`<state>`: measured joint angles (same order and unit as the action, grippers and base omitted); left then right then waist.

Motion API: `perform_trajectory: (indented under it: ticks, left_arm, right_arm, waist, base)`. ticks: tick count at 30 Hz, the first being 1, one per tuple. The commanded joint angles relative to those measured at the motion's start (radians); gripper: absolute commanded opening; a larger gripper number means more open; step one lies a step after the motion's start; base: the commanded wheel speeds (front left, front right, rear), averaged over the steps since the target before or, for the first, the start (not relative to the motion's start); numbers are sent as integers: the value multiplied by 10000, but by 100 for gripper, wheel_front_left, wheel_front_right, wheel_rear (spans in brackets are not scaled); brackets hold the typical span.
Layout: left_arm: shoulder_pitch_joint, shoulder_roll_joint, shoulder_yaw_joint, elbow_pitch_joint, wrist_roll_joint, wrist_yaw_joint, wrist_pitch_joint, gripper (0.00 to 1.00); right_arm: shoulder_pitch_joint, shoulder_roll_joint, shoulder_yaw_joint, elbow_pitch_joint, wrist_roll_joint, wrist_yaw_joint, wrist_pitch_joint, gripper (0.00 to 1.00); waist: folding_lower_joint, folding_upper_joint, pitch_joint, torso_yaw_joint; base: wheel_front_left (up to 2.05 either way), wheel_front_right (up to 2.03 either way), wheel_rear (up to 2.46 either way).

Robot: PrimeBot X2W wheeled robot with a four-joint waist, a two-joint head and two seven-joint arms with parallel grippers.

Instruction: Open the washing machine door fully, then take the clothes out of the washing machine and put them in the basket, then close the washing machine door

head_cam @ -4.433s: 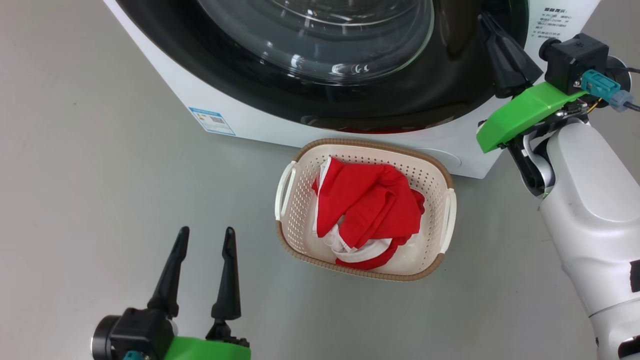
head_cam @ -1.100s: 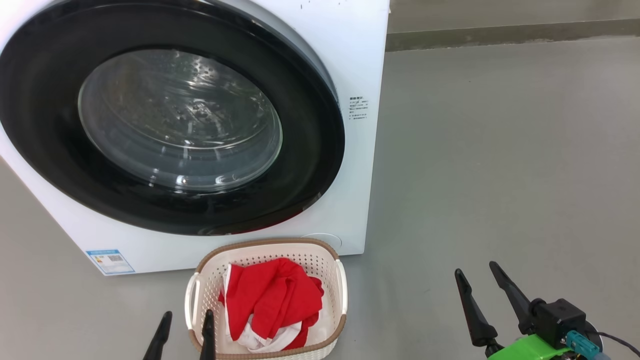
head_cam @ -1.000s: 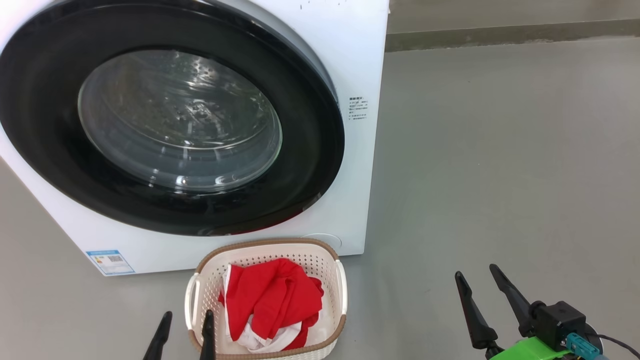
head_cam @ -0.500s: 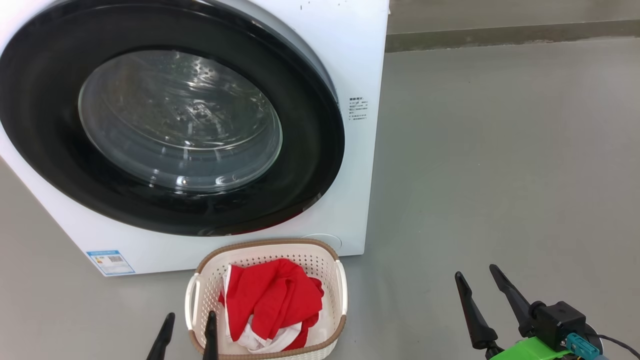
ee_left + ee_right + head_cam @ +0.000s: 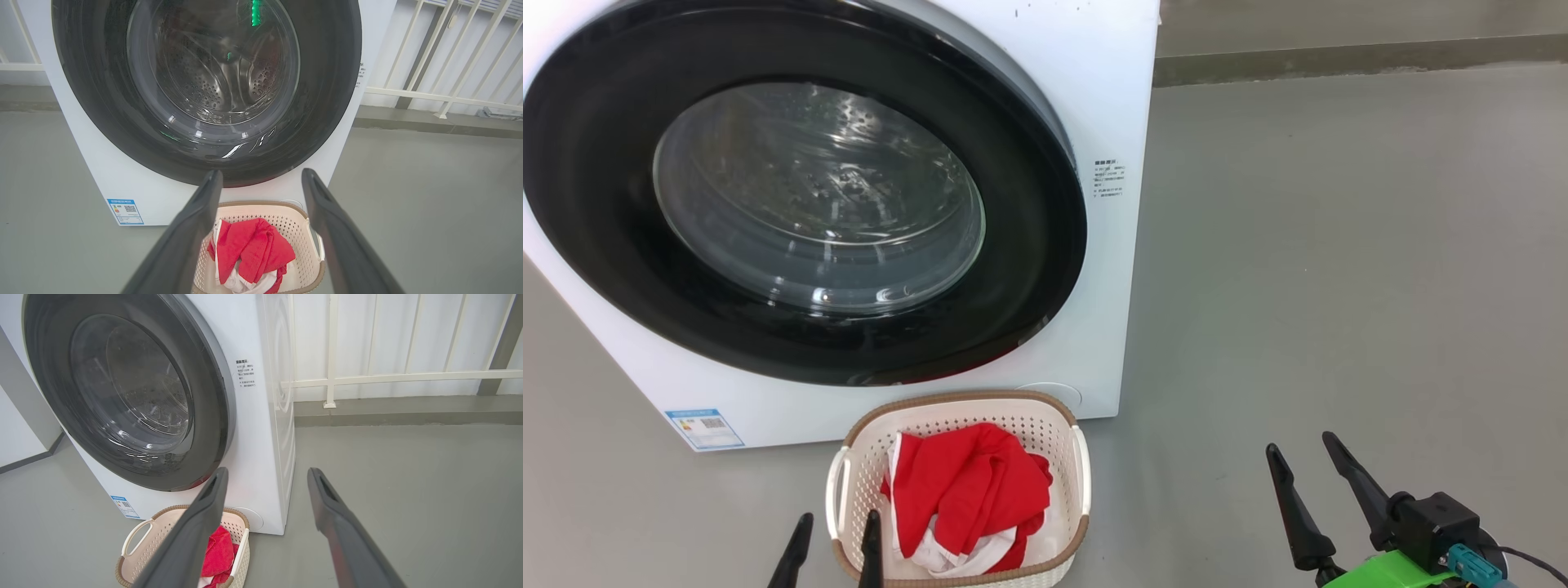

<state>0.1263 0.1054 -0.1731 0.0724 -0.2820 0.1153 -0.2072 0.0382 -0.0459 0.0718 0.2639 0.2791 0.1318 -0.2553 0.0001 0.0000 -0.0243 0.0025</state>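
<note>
The washing machine door (image 5: 817,196) is sitting shut on the white washing machine (image 5: 1111,98). The clothes (image 5: 968,494) are lying bundled inside the basket (image 5: 956,398), which is standing on the grey floor (image 5: 1339,286) just before the machine. The left gripper (image 5: 840,518), by the basket, and the right gripper (image 5: 1298,445), well apart from it, are hanging open, holding nothing.

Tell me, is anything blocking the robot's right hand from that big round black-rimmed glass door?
Nothing visible does. Bare grey floor lies between the open right hand and the big round black-rimmed glass door. The cream perforated plastic basket of red clothes sits below the door, off that line.
</note>
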Motion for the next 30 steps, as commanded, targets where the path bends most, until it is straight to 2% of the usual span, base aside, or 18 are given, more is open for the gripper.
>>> perform_trajectory:
  ticks: [1, 4, 5, 11, 16, 20, 30]
  left_arm:
    - [-287, 106, 270, -181, -89, 96, -80, 100]
    - [-294, 107, 260, -162, -106, 103, -86, 100]
    - [1, -8, -21, 55, -13, -3, 2, 0]
    - [-8, -122, -39, 571, -243, -44, 67, 0]
    - [-88, -125, 62, 605, -789, -140, 183, 0]
    - [-168, -129, 143, 654, -1224, -218, 274, 0]
    - [-375, -141, 350, 778, -2309, -417, 506, 0]
  right_arm:
    - [-174, -43, 168, -224, -69, -11, -65, 100]
    - [-167, -43, 171, -226, -76, -11, -65, 100]
    - [4, 2, 6, 32, 3, 0, 0, 0]
    - [125, 71, 46, 499, 254, 0, 48, 0]
    - [75, 37, 3, 456, 817, -1, 169, 0]
    - [19, 12, -30, 445, 1266, -1, 266, 0]
    - [-120, -40, -125, 395, 2377, -2, 514, 0]
  waist:
    - [-1, 0, -2, 7]
    - [-1, 0, -1, 15]
    - [0, 0, -2, 13]
    - [0, 0, 2, 12]
    - [22, 0, -10, 11]
    - [1, 0, 16, 9]
    - [0, 0, 44, 6]
  base:
    - [0, 0, 0]
    - [0, 0, 0]
    - [0, 0, 0]
    - [0, 0, 0]
    - [0, 0, 0]
    - [0, 0, 0]
    - [0, 0, 0]
